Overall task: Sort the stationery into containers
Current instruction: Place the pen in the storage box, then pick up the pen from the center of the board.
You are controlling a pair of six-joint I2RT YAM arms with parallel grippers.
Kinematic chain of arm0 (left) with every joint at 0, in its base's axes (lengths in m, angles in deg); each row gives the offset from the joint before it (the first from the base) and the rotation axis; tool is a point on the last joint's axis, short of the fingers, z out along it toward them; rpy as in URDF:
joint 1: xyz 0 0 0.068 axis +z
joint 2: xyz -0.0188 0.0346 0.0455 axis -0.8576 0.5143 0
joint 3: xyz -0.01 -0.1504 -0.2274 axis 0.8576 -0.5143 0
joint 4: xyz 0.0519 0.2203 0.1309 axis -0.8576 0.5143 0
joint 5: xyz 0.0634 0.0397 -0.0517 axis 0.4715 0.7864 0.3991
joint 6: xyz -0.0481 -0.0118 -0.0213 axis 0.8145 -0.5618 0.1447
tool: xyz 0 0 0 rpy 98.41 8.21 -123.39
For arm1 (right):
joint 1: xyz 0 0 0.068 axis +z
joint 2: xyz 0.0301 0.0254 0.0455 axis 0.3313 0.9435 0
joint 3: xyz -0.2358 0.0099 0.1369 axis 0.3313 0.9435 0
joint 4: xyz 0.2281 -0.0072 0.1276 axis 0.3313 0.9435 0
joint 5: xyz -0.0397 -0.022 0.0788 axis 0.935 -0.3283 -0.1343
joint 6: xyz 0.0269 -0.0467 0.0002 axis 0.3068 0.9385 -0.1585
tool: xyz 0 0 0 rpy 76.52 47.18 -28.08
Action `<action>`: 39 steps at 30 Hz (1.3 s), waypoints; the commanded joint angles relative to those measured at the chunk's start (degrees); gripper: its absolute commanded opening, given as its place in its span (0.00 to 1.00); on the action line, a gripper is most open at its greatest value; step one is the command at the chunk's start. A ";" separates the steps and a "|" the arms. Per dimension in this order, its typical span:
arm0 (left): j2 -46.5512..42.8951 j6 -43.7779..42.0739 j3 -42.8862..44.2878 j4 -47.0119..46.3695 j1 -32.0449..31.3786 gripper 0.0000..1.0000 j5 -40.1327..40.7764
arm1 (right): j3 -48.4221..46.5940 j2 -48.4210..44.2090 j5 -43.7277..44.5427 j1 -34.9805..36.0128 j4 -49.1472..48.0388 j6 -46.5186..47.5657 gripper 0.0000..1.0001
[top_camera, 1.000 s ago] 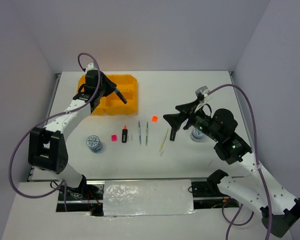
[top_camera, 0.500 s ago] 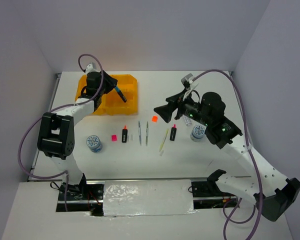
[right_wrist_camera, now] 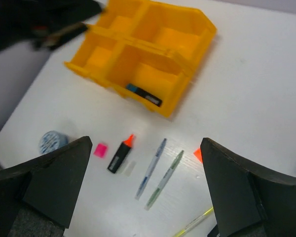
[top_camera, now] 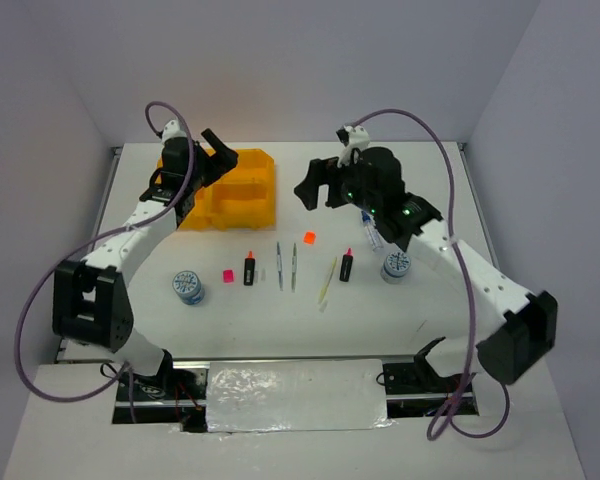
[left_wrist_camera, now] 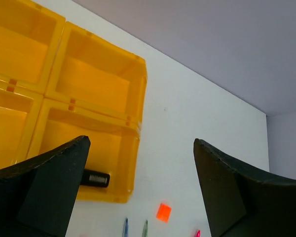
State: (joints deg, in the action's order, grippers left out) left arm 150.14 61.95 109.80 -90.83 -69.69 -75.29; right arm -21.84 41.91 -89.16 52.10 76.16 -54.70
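Note:
The orange-yellow tray (top_camera: 272, 190) stands at the far left, and a black marker (left_wrist_camera: 94, 178) with a blue cap (right_wrist_camera: 133, 88) lies in its near right compartment. My left gripper (top_camera: 218, 150) hangs open and empty above the tray's far side. My right gripper (top_camera: 312, 183) hovers open and empty to the right of the tray. On the table lie an orange-capped marker (right_wrist_camera: 120, 153), a pink square (right_wrist_camera: 99, 149), two thin pens (right_wrist_camera: 150, 168) (right_wrist_camera: 164, 179), an orange square (left_wrist_camera: 163, 212), a pale yellow-green stick (top_camera: 328, 278) and a pink-capped marker (top_camera: 347, 264).
One grey-blue roll (top_camera: 188, 286) sits near left, another (top_camera: 396, 265) under the right forearm, with a blue-capped item (top_camera: 370, 236) partly hidden beside it. A small clear piece (right_wrist_camera: 129, 168) lies by the orange-capped marker. Grey walls enclose the table on three sides.
The left gripper has opened and let go of the blue-capped marker, which now lies in the tray. The right arm has swung away from the items towards the far side.

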 commanded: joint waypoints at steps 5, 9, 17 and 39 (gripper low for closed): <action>-16.92 -8.40 3.55 24.86 -9.05 0.99 9.76 | -4.84 10.61 23.11 -0.32 11.47 -11.72 1.00; -22.99 -9.36 -6.98 25.40 -11.42 0.92 7.82 | -6.25 12.47 31.02 -0.41 17.35 -17.96 1.00; -18.08 -9.98 -10.17 29.26 -22.32 0.88 14.84 | 4.65 0.69 29.37 -0.76 11.38 -19.29 1.00; -0.42 -8.49 -11.93 23.20 -24.43 0.65 17.14 | 14.41 -6.70 20.58 -0.06 7.60 -17.27 0.98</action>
State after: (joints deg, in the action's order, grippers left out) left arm 148.66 53.25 96.95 -65.37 -93.82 -59.36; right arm -8.05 36.99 -67.63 51.71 86.24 -73.09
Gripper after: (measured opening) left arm 0.653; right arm 0.982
